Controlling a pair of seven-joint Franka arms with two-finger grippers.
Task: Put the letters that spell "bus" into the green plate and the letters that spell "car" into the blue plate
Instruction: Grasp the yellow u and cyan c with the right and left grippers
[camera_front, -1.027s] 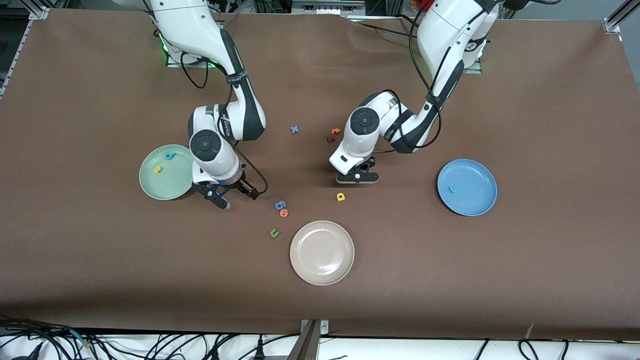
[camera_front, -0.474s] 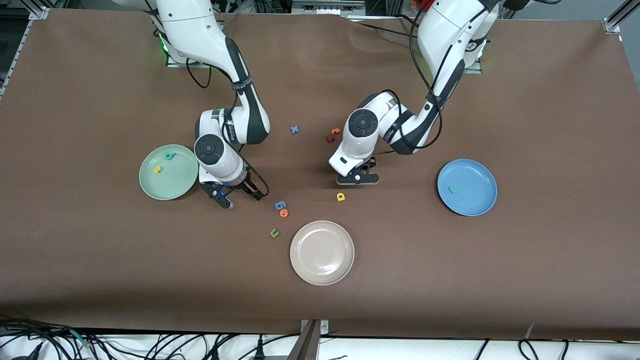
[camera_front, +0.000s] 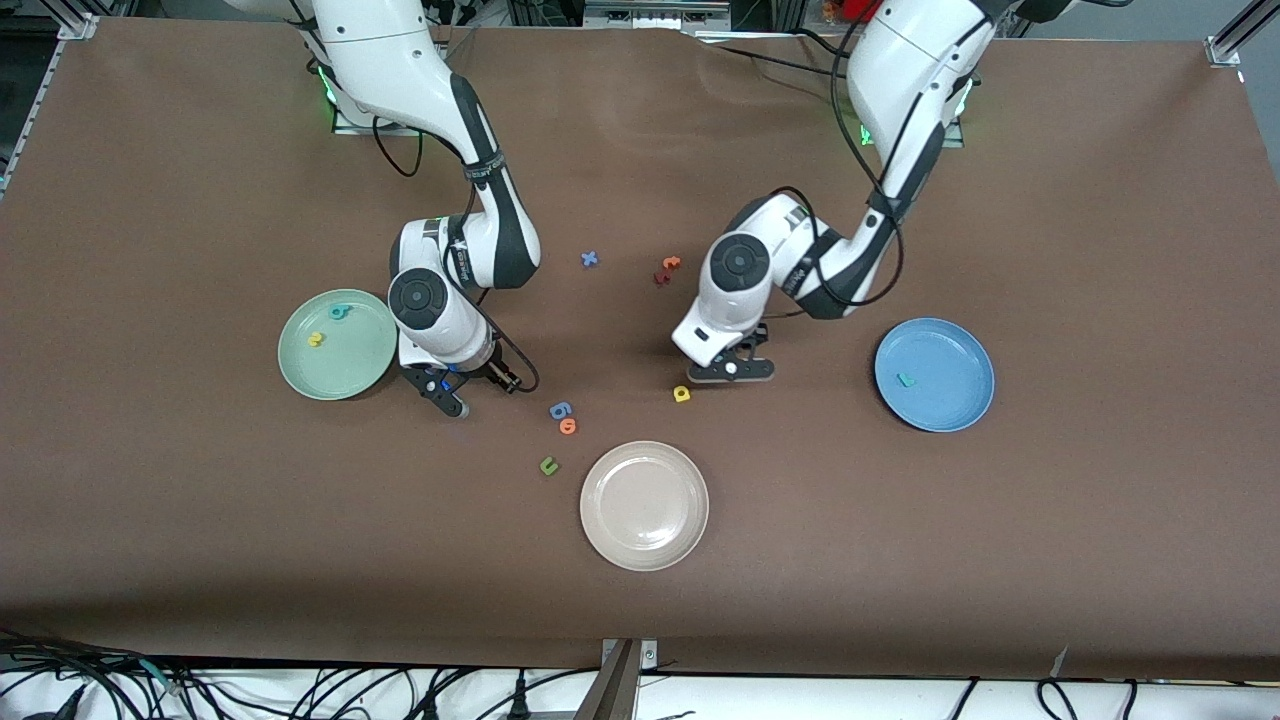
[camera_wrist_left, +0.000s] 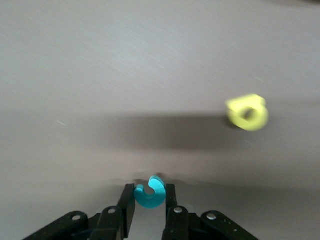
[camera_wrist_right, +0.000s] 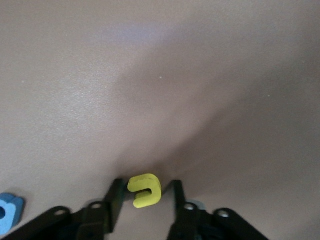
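My left gripper (camera_front: 733, 370) (camera_wrist_left: 150, 200) is shut on a teal "c" (camera_wrist_left: 150, 192), just above the table beside the yellow "a" (camera_front: 682, 393) (camera_wrist_left: 247, 112). My right gripper (camera_front: 465, 392) (camera_wrist_right: 147, 186) is low beside the green plate (camera_front: 300, 375). A yellow "u" (camera_wrist_right: 146, 190) lies between its fingers, with a narrow gap still showing on one side. In the green plate lie a teal "b" (camera_front: 340, 312) and a yellow "s" (camera_front: 316, 340). A teal "r" (camera_front: 905, 380) rests in the blue plate (camera_front: 950, 350).
A cream-white plate (camera_front: 644, 505) sits nearest the front camera. Near it lie a blue letter (camera_front: 560, 410) (camera_wrist_right: 7, 212), an orange one (camera_front: 568, 426) and a green "u" (camera_front: 548, 465). A blue "x" (camera_front: 589, 259) and dark red and orange letters (camera_front: 661, 277) lie mid-table.
The right gripper has come down beside the green plate and its jaws have narrowed around the yellow "u". The left gripper has carried the teal "c" closer to the yellow "a".
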